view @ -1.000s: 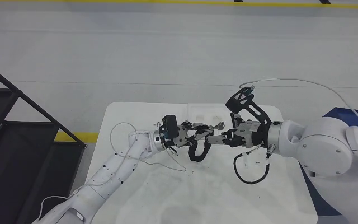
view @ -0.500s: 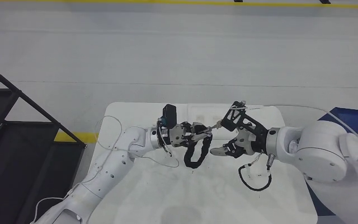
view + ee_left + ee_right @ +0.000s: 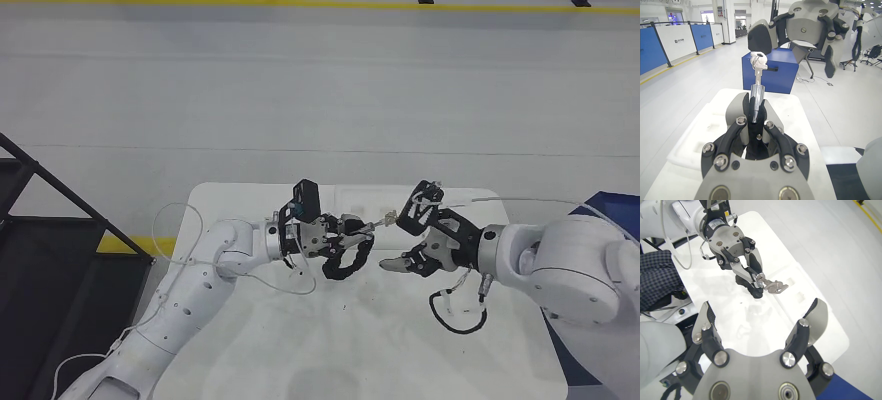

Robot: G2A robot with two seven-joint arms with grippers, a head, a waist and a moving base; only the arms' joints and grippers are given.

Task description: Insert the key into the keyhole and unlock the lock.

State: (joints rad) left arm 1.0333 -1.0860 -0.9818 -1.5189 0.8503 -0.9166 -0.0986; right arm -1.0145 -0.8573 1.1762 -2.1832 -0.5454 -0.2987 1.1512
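The left end effector (image 3: 754, 103) is pressed together on the lock (image 3: 757, 94). Its black pads pinch the chrome cylinder from both sides, with the keyhole end facing away from the wrist. The key (image 3: 758, 63) sits in the keyhole with part of its blade showing. Its bow and a small ring stand free beyond the cylinder. In the top view the key points from the lock toward about 2 o'clock. The lock's black cable (image 3: 345, 262) hangs in a loop from the grip at about 6 o'clock. I cannot tell whether it touches the surface below.

The right end effector (image 3: 762, 304) is spread wide and holds nothing. In the top view it is near the key, at 3 o'clock of it, and its own wrist view shows a gap between them. The key points toward one of its two fingers, and the other stands well off to one side of that line.

Both are over the middle of the white worktop (image 3: 300, 340). A white foam tray (image 3: 797, 283) with small recesses lies on it below the key and runs toward the 12 o'clock edge.
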